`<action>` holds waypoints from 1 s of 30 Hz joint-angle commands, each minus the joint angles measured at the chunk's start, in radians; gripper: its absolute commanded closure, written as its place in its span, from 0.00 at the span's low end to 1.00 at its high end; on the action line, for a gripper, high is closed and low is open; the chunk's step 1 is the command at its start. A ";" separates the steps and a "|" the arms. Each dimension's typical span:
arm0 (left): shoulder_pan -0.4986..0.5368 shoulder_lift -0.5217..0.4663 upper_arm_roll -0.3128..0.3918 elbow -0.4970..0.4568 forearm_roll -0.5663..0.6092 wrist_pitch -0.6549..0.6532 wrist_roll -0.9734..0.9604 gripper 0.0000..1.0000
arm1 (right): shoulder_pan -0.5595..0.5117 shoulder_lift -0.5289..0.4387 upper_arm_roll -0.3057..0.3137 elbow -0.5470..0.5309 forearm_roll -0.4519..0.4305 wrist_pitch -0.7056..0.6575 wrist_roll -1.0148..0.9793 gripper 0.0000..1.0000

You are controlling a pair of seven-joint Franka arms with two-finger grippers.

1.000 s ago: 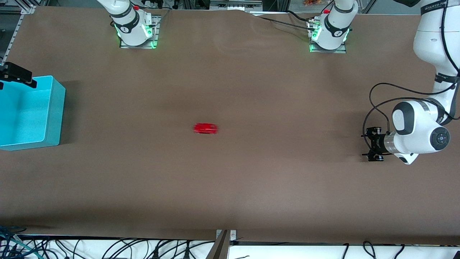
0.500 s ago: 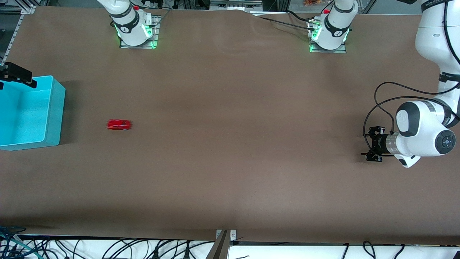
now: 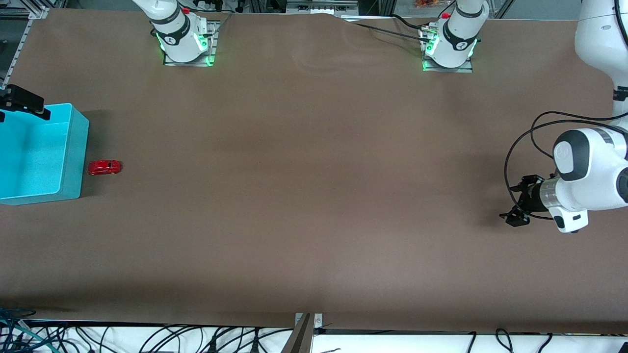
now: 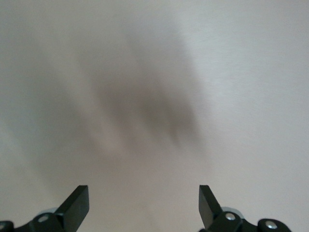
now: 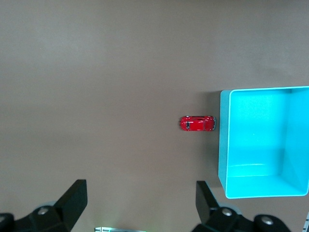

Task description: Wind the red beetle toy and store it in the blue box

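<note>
The red beetle toy stands on its wheels on the brown table, right beside the outer wall of the blue box, on the side toward the table's middle. I cannot tell whether they touch. The box sits at the right arm's end of the table and nothing shows inside it. My right gripper hangs high over the table beside the box, open, with nothing between its fingers. My left gripper is low over bare table at the left arm's end, open with nothing in it.
Both arm bases stand along the table's edge farthest from the front camera. A black cable loops from the left arm's wrist. A black part overhangs the box's corner at the picture's edge.
The toy has rolled from the middle of the table toward the right arm's end and now stands beside the box. The left gripper has drawn back a little toward its own end.
</note>
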 commanded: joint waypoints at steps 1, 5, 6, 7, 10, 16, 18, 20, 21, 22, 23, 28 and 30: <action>-0.001 -0.048 0.004 0.032 -0.005 -0.070 0.127 0.00 | -0.001 0.001 -0.001 0.016 0.011 -0.010 -0.017 0.00; -0.001 -0.071 0.004 0.061 -0.005 -0.100 0.207 0.00 | -0.001 0.001 -0.001 0.016 0.011 -0.010 -0.017 0.00; -0.001 -0.074 0.004 0.070 -0.005 -0.106 0.221 0.00 | -0.001 0.001 -0.001 0.016 0.011 -0.010 -0.017 0.00; -0.001 -0.077 0.004 0.084 -0.005 -0.114 0.235 0.00 | -0.001 0.001 -0.001 0.016 0.011 -0.010 -0.017 0.00; -0.001 -0.079 0.001 0.119 -0.005 -0.134 0.260 0.00 | -0.001 0.001 -0.001 0.016 0.011 -0.010 -0.016 0.00; -0.001 -0.079 -0.005 0.214 -0.005 -0.221 0.276 0.00 | 0.000 0.001 0.001 0.016 0.014 -0.012 -0.012 0.00; -0.001 -0.079 -0.005 0.242 -0.006 -0.252 0.309 0.00 | 0.000 0.002 0.000 0.016 0.014 -0.009 -0.008 0.00; -0.001 -0.079 -0.004 0.260 -0.006 -0.266 0.353 0.00 | 0.000 0.002 -0.001 0.016 0.015 -0.009 -0.008 0.00; -0.001 -0.079 -0.005 0.262 -0.006 -0.266 0.371 0.00 | 0.000 0.002 -0.001 0.016 0.017 -0.009 -0.006 0.00; -0.001 -0.079 -0.007 0.263 -0.006 -0.266 0.387 0.00 | -0.001 0.002 -0.001 0.016 0.018 -0.007 -0.002 0.00; -0.003 -0.079 -0.008 0.266 -0.006 -0.268 0.401 0.00 | 0.000 0.002 -0.001 0.016 0.018 -0.006 0.001 0.00; -0.004 -0.079 -0.010 0.303 -0.008 -0.268 0.454 0.00 | 0.000 0.002 0.001 0.016 0.020 0.005 0.003 0.00; -0.004 -0.079 -0.010 0.311 -0.008 -0.269 0.477 0.00 | 0.002 0.001 0.003 0.016 0.018 0.005 0.003 0.00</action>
